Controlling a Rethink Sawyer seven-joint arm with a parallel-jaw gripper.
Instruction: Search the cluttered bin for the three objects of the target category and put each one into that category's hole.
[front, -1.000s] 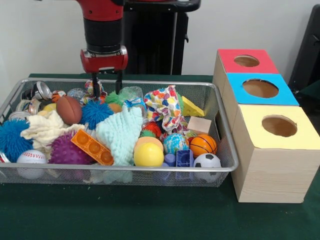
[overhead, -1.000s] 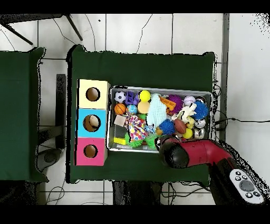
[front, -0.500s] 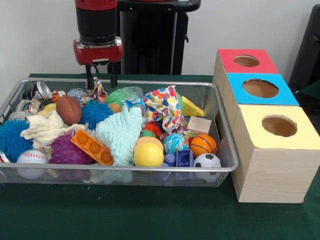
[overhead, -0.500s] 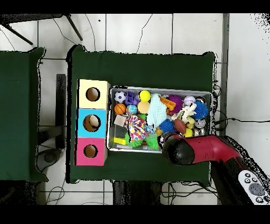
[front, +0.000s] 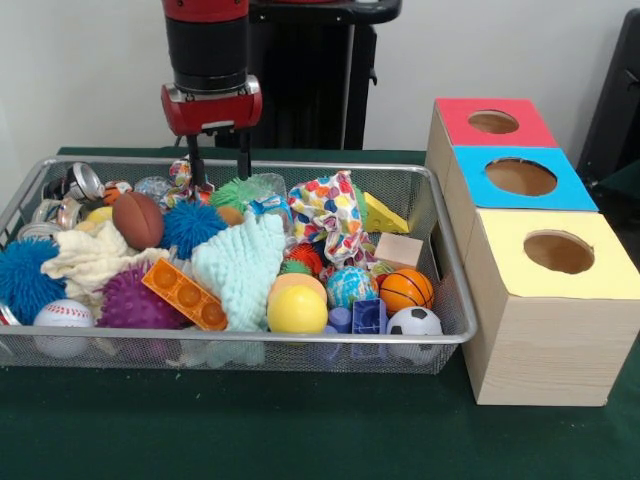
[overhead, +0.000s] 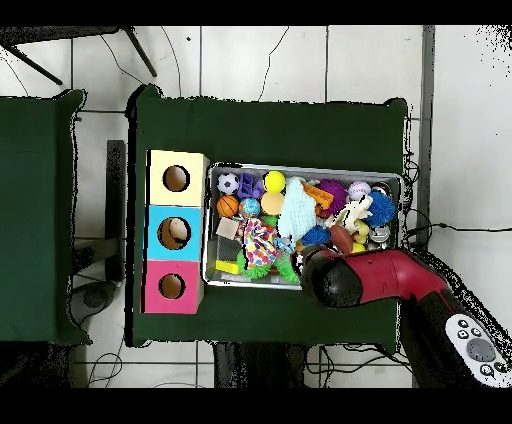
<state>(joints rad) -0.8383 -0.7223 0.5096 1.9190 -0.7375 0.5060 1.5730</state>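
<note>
The wire mesh bin (front: 300, 340) is full of balls, blocks and cloths; it also shows in the overhead view (overhead: 300, 167). My gripper (front: 218, 168) hangs open and empty over the bin's back edge, just above a green fuzzy ball (front: 238, 190). A small multicoloured soft toy (front: 180, 172) lies beside the finger on the left in the front view. A polka-dot fabric toy (front: 325, 208) lies mid-bin. The orange-tan plush animal is hidden. The hole (front: 493, 122) in the red-topped box is apart from the gripper, to the right; overhead it (overhead: 171, 286) lies left of the bin. The arm (overhead: 380, 280) covers the gripper overhead.
The blue-topped box (front: 520, 177) and the yellow-topped box (front: 558, 252) stand in a row with the red one beside the bin. A mint knitted cloth (front: 240, 270), an orange block (front: 185, 295), a brown football (front: 138, 220) and several balls crowd the bin.
The gripper rose out of the bin's contents and shifted left, then moved back right, still open. The small multicoloured toy beside it shifted slightly.
</note>
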